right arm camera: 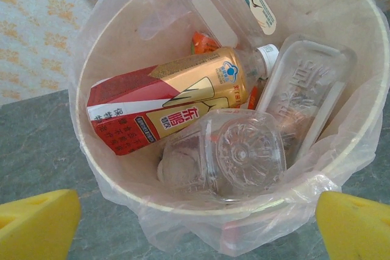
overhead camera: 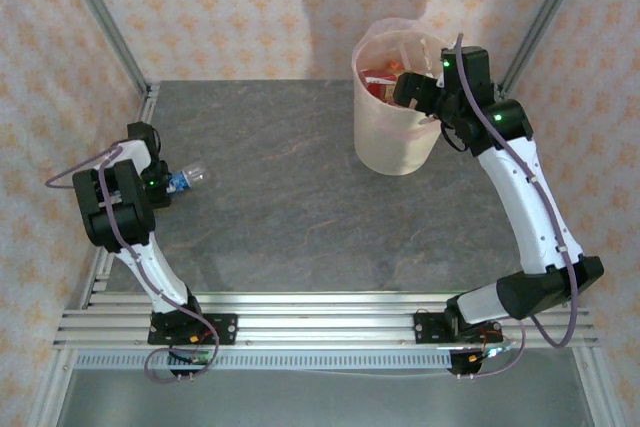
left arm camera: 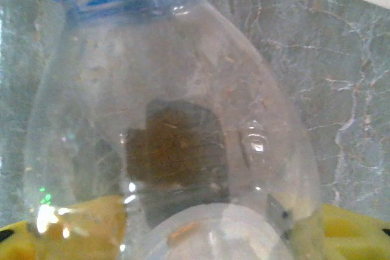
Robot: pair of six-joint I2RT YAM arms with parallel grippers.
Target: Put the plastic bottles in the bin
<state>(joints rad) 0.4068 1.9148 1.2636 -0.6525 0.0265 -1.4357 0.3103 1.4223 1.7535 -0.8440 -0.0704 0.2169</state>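
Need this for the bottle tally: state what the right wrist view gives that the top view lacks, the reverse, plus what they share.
Right wrist: clear bottles beside a red-and-gold labelled bottle inside the bin. Top: the left pincer closing on a blue-labelled bottle near the table's left edge. Both: the bin, the grey table, the right pincer open above.

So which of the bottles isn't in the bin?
The clear blue-labelled bottle between the fingers of the left gripper, near the left edge of the table; the other bottles lie inside the bin.
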